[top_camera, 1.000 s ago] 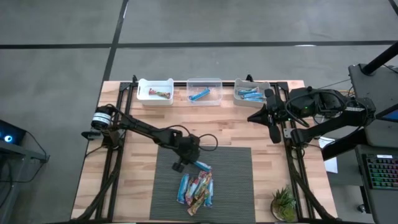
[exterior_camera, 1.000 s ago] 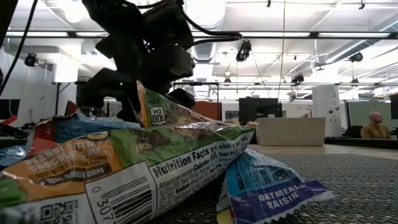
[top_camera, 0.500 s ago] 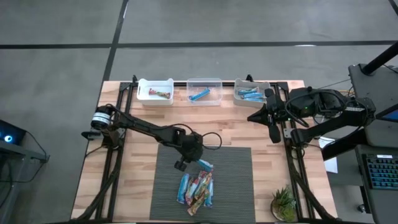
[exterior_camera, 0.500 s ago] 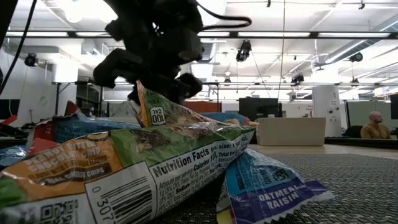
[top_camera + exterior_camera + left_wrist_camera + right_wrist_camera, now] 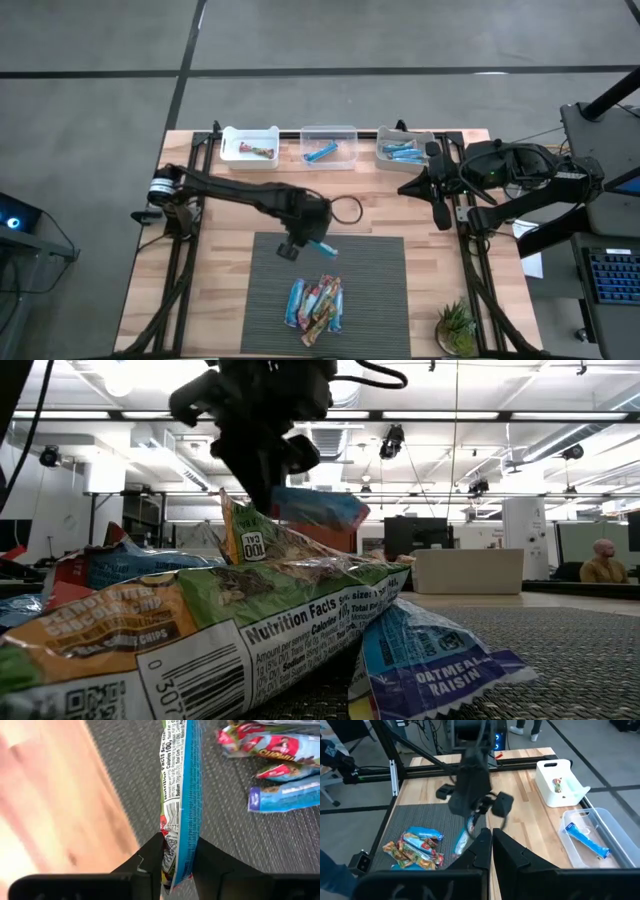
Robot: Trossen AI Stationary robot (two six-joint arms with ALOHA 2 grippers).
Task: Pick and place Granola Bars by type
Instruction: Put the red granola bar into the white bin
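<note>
Above the dark mat, my left gripper is shut on a blue granola bar. The low view shows the same bar hanging under the gripper. Several other bars, blue and multicoloured, lie in a pile at the near side of the mat. At the table's right side my right gripper hangs high and shut, holding nothing. My left gripper pinches the blue bar between its two fingers, one on each flat face, close to one end. The fingers slant steeply down from above. The bar juts out beyond them, lifted clear of the mat and the pile.
Three bins stand along the far edge: a white one with a multicoloured bar, a clear one with a blue bar, and another with blue bars. A small plant sits at the near right corner.
My left gripper has risen and gone a little toward the far edge, still shut on the blue bar. The bar has come up off the mat beside the pile and now hangs clear. The pile has stayed where it was.
</note>
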